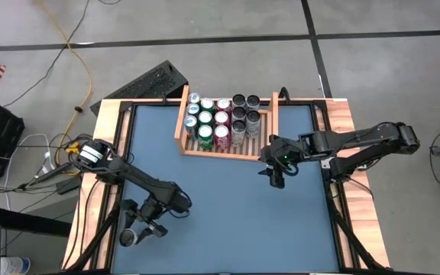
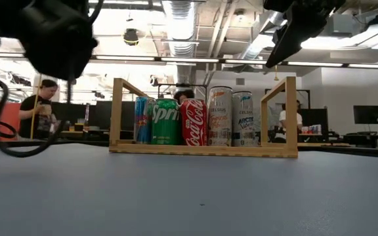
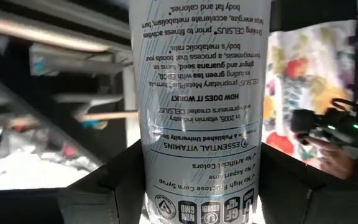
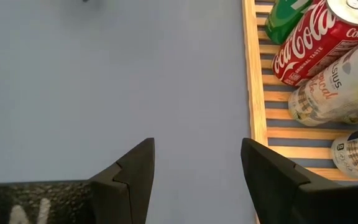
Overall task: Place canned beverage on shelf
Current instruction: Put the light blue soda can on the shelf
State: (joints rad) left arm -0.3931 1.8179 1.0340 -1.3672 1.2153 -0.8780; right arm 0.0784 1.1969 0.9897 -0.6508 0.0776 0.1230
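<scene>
**Left hand holds can, shelf nearly full**

Left hand (image 1: 140, 229), at the near left of the worktop (image 1: 228, 206), is clamped on a white can (image 3: 197, 106), well apart from the shelf (image 1: 228, 149), probably readied for carrying over. Right hand (image 1: 275, 174) hovers empty, fingers apart, just off the shelf's front right corner. The shelf holds rows of upright cans (image 1: 221, 122).

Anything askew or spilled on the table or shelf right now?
Nothing stands out. Cans stand upright in rows in the shelf, no spill on the table. The left end effector holds a Celsius can near the front-left edge; the right end effector hangs open, empty, beside the shelf.
</scene>
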